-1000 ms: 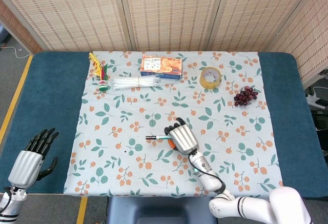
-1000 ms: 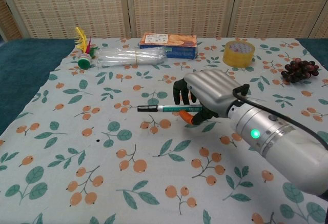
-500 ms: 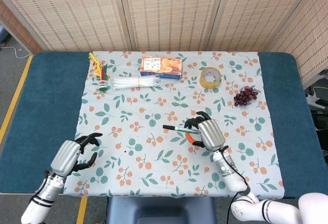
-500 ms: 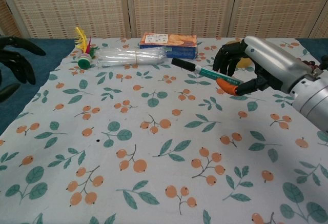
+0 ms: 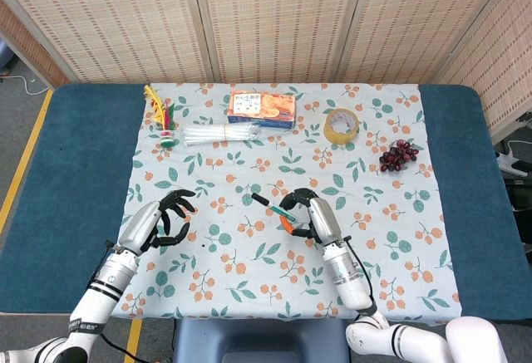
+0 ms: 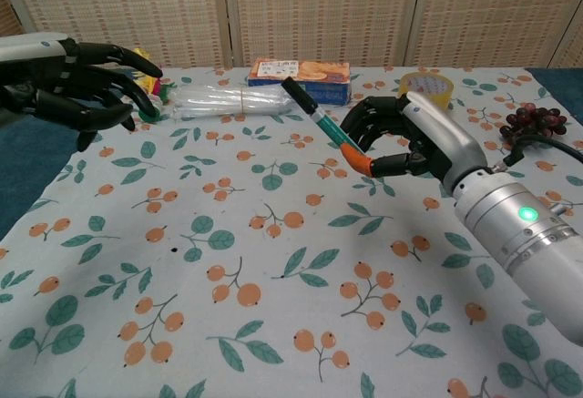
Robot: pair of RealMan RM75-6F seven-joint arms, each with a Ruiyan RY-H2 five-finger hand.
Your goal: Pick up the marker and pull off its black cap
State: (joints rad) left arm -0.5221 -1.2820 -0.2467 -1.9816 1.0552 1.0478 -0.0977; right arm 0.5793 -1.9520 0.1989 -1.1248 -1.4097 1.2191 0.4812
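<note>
My right hand (image 5: 309, 216) (image 6: 414, 138) holds the marker (image 6: 326, 128) above the cloth, pinching it near its rear end. The marker has a green body and a black cap (image 6: 296, 93) (image 5: 259, 200) that points up and to the left, toward my other hand. My left hand (image 5: 165, 215) (image 6: 77, 81) hovers over the left part of the cloth with its fingers spread and nothing in it. A clear gap separates it from the cap.
Along the back of the floral tablecloth (image 5: 224, 263) lie a feather shuttlecock (image 5: 164, 118), a bundle of clear tubes (image 5: 220, 134), an orange snack box (image 5: 262, 107), a tape roll (image 5: 341, 125) and dark grapes (image 5: 398, 155).
The right hand lifted the marker off the cloth and tilted it so the cap points up-left. The left hand came in from the left edge toward the middle.
</note>
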